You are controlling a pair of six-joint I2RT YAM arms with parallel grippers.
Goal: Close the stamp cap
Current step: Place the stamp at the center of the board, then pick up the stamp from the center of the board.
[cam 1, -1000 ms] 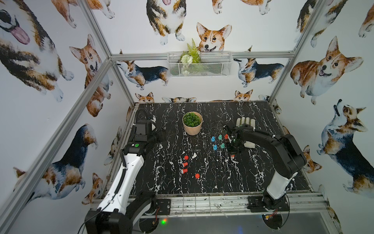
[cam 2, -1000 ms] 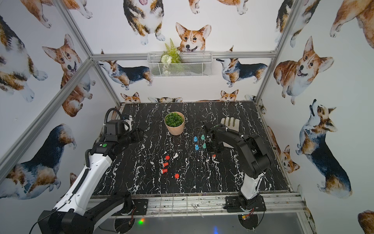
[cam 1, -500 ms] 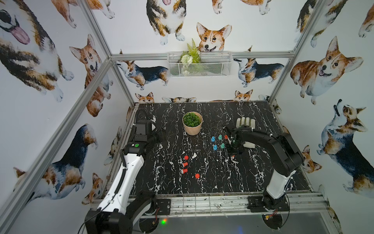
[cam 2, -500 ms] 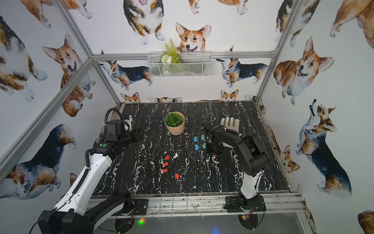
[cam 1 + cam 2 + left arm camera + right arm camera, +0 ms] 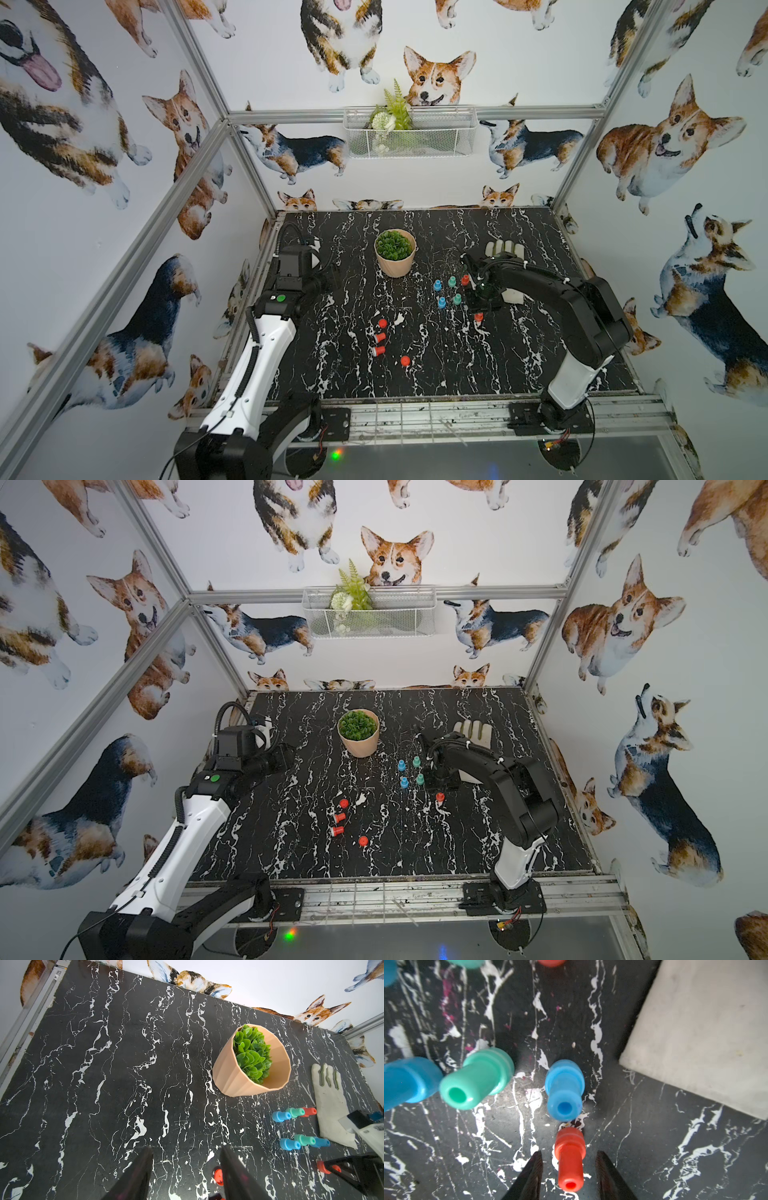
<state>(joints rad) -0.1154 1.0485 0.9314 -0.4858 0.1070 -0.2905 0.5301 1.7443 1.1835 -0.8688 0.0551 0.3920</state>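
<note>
**Right of centre in both top views: red stamp, upright, beneath the right jaws**

**Item.** Red stamp [image 5: 478, 318], standing on the desk [image 5: 332, 374] right of frame centre. It is just below the cluster of blue and green stamps [image 5: 437, 285] and near the white glove [image 5: 505, 249].

**Long axis.** Vertical, with the broad collar on the desk and the narrow stem pointing up at the right wrist camera.

**Right jaws.** Open, gripping nothing. One tip stands on each side of the stem, with a clear gap on both sides. The stamp lies straight along their line of approach, so a plain descent and squeeze should meet the stem. This is judged to be the working arm.

**Left jaws.** Open and empty, over bare desk at left of frame, well apart from the stamp.

**Also listed.**
- Four loose red pieces [image 5: 379, 337] lie below frame centre, between the arms. They are too small to tell caps from stamps.
- Whether the red stamp already bears its cap cannot be told.

**Hazard.** The nearest blue stamp [image 5: 563, 1088] stands just beyond the right jaw tips and could be knocked if the jaws drift forward.
</note>
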